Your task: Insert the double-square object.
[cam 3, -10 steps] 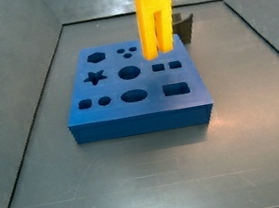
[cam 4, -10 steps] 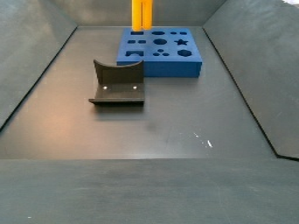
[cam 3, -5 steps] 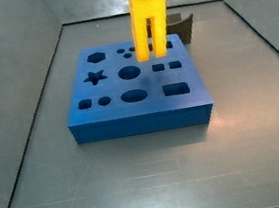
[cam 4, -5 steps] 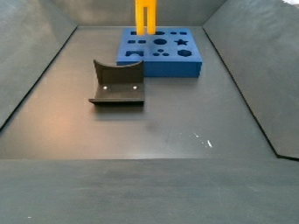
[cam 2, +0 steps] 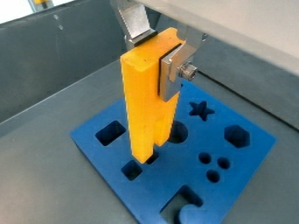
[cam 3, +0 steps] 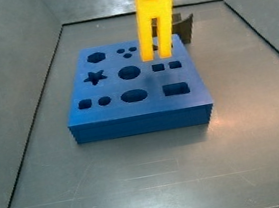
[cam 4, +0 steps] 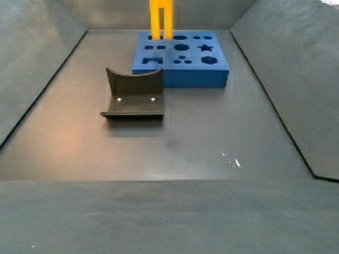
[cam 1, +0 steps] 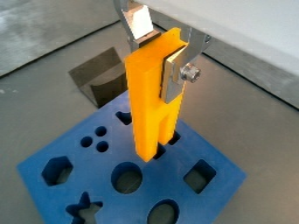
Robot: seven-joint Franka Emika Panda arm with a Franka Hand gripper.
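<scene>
Shifting right, gripper (cam 1: 156,45) fingers (cam 1: 176,72) clamp the double-square object (cam 3: 156,22).

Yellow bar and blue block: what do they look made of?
The double-square object, held upright in the gripper over the blue block: likely hard plastic, uniform bright yellow, smooth, crisp edges. The block: possibly plastic or dense foam, matte even blue, cleanly cut shaped holes; can't tell which.
</scene>
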